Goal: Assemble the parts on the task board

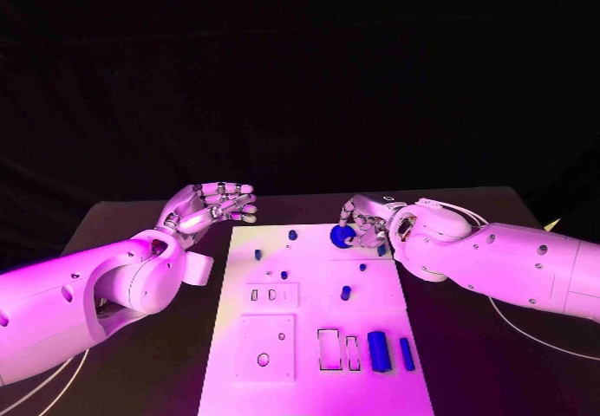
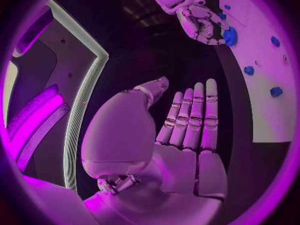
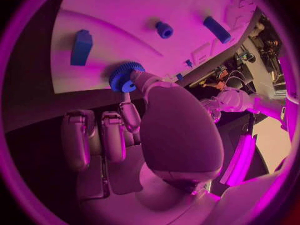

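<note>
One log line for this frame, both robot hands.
left robot hand: open, off white task board | right robot hand: pinching round blue toothed gear at board's far end | long blue bars: lying near end

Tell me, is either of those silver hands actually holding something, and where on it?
The right hand pinches the blue gear by its toothed rim, at the task board's far edge. The left hand holds nothing.
</note>
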Controlling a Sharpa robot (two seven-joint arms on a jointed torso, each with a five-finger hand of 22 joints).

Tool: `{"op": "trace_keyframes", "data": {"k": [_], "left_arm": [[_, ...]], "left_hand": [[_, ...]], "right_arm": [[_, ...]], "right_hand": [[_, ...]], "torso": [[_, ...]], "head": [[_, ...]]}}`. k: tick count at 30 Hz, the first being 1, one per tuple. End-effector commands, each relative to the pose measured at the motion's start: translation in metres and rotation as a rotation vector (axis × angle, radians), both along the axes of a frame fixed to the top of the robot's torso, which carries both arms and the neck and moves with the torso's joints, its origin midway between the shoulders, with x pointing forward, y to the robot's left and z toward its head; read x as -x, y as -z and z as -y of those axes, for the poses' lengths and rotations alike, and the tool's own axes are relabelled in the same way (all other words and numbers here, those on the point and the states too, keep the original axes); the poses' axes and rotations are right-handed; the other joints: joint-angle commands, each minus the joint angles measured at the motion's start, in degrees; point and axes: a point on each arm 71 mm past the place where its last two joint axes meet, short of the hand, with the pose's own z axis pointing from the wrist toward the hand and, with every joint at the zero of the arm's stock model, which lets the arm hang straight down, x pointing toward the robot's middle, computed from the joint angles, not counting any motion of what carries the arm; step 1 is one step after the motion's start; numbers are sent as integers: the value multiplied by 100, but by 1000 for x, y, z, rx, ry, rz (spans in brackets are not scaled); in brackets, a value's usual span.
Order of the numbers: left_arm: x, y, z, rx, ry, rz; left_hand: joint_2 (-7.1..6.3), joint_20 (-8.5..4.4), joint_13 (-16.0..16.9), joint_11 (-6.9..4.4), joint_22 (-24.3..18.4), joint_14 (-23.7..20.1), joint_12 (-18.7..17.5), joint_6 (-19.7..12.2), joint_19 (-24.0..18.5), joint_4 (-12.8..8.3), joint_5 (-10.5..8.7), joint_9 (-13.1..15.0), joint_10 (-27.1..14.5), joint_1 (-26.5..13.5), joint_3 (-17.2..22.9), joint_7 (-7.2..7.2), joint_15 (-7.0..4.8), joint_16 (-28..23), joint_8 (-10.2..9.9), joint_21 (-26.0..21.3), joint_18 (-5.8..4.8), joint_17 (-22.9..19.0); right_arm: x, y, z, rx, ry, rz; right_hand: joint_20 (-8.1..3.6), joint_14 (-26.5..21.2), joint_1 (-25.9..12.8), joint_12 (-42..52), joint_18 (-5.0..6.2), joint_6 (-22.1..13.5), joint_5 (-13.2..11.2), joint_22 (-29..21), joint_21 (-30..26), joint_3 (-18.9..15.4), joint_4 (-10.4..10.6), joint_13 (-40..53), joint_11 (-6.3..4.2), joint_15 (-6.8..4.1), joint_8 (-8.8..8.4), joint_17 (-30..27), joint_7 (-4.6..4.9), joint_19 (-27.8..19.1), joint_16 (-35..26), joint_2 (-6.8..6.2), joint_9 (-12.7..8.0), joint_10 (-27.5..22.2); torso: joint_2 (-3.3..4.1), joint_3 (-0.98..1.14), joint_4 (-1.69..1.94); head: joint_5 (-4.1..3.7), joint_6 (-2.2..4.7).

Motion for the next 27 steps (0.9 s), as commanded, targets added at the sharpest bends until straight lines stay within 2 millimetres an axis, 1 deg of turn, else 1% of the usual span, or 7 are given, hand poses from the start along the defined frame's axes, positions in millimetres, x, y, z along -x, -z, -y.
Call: {"op": "trace_keyframes", "data": {"k": [1,6,12,15,19,25,27], "left_arm": [[0,-1,2,12,17,2],[0,-1,3,13,20,1],[0,-1,5,14,24,0],[0,-1,5,15,25,0],[0,-1,6,15,26,0],[0,-1,6,15,27,-1],[0,-1,7,16,29,-1]], "left_hand": [[52,0,9,4,9,-43,6,-25,-62,-5,-28,6,-17,-8,-33,172,-2,-31,-26,23,51,11],[52,0,9,4,9,-43,6,-25,-62,-5,-28,6,-17,-8,-33,172,-2,-31,-26,23,51,11],[61,0,10,4,12,-43,6,-24,-66,0,-29,7,-16,-7,-31,172,-2,-33,-25,29,52,16],[61,0,10,4,12,-43,6,-24,-66,0,-29,7,-16,-7,-31,172,-2,-33,-25,29,52,16],[61,0,10,4,12,-43,6,-24,-66,0,-29,7,-16,-7,-31,172,-2,-33,-25,29,52,16],[65,0,10,3,16,-43,7,-23,-70,2,-32,7,-15,-7,-31,172,-2,-35,-25,35,52,20],[65,0,10,3,16,-43,7,-23,-70,2,-32,7,-15,-7,-31,172,-2,-35,-25,35,52,20]], "right_arm": [[6,-10,-12,-14,-31,125],[19,-13,-42,-25,-90,163],[28,-9,-73,-27,-136,172],[29,-5,-85,-27,-149,168],[29,2,-98,-22,-158,159],[26,11,-109,-8,-160,146],[24,15,-112,2,-154,141]], "right_hand": [[-34,561,-125,34,-70,141,-23,1106,24,20,3,33,-4,-25,146,1350,-35,262,40,37,9,51],[-40,562,-194,42,-73,143,-21,1114,30,14,6,47,-7,-29,146,1354,-38,269,42,0,4,65],[-41,557,-224,40,-71,138,-24,1110,25,13,11,46,-7,-31,143,1333,-38,266,34,-8,1,64],[-41,556,-230,40,-71,136,-23,1110,25,14,12,47,-7,-31,141,1327,-37,266,32,-8,0,65],[-42,554,-233,43,-73,133,-21,1117,32,15,12,52,-7,-31,140,1317,-37,272,28,-8,-1,69],[-43,554,-258,37,-70,119,-1,1108,22,24,12,48,-6,-32,129,1318,-34,265,29,-9,-7,64],[-43,554,-258,37,-70,119,-1,1108,22,24,12,48,-6,-32,129,1318,-34,265,29,-9,-7,64]], "torso": [[-1,3,1],[5,7,0],[4,-5,1],[4,1,4],[8,0,6],[13,0,7],[15,2,7]], "head": [[12,4],[20,15],[27,4],[36,6],[43,5],[46,-1],[-1,22]]}}
